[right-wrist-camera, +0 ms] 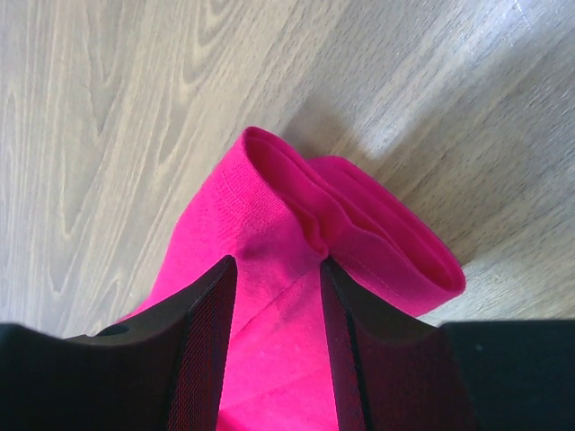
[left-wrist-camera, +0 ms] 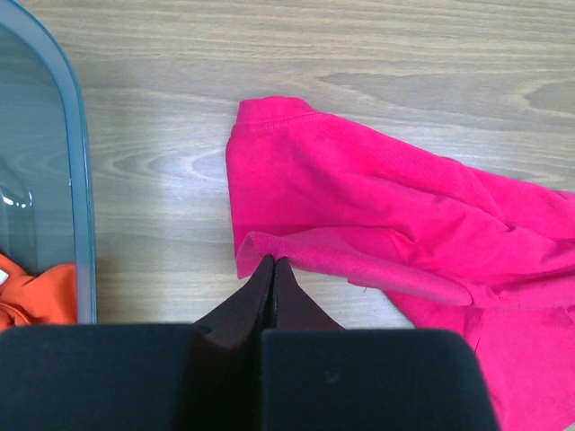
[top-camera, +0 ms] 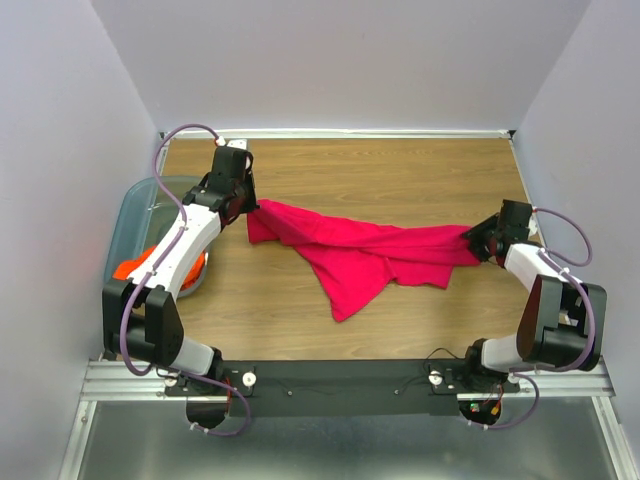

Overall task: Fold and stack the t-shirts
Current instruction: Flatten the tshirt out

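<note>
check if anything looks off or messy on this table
The pink t-shirt lies rumpled and twisted, not flat, strung between the left gripper and right gripper, a flap trailing toward the near edge. The orange t-shirt sits bunched in the bin at the left. No damage shows.

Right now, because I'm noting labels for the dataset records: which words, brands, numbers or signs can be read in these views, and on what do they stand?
No text can be read in any view.
The pink t-shirt shows plain cloth, with no print or tag in sight.
The orange t-shirt, the bin and the table bear no visible marking.
</note>
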You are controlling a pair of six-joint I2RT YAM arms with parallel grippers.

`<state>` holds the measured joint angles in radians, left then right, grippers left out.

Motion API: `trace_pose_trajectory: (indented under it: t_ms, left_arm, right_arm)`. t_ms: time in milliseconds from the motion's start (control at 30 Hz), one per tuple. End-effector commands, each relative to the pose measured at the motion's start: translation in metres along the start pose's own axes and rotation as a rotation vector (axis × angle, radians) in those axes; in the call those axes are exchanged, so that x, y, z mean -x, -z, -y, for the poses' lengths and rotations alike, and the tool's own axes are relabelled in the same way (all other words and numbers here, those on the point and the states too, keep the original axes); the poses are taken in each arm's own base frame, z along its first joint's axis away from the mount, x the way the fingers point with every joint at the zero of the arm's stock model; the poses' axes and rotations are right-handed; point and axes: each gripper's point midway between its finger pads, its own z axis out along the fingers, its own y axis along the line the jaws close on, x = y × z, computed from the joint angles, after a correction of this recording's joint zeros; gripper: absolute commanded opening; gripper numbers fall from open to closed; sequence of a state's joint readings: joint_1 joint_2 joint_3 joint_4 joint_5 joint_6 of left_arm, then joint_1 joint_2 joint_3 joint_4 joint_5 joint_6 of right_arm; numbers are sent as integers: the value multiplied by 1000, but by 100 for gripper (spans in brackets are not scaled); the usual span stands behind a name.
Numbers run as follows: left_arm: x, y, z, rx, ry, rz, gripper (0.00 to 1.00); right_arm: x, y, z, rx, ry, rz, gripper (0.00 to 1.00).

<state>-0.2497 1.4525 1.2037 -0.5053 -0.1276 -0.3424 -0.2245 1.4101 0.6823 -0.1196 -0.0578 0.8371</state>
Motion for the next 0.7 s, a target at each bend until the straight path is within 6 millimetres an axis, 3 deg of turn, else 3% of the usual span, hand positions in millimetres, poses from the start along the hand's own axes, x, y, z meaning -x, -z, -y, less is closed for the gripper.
trace_pose_trajectory:
  t_ms: [0,433,667]
  left_arm:
    - [3,9,-7,16,-6,18,0]
    - [3,9,-7,20,-8,15,0]
    - [0,9,-8,22,-4,8,0]
  right_arm:
    - [11,-3,-8,17,-10,27,50]
    - [32,6,-19,35,19,94,50]
    - [23,-6,-4,-10,11,61,49]
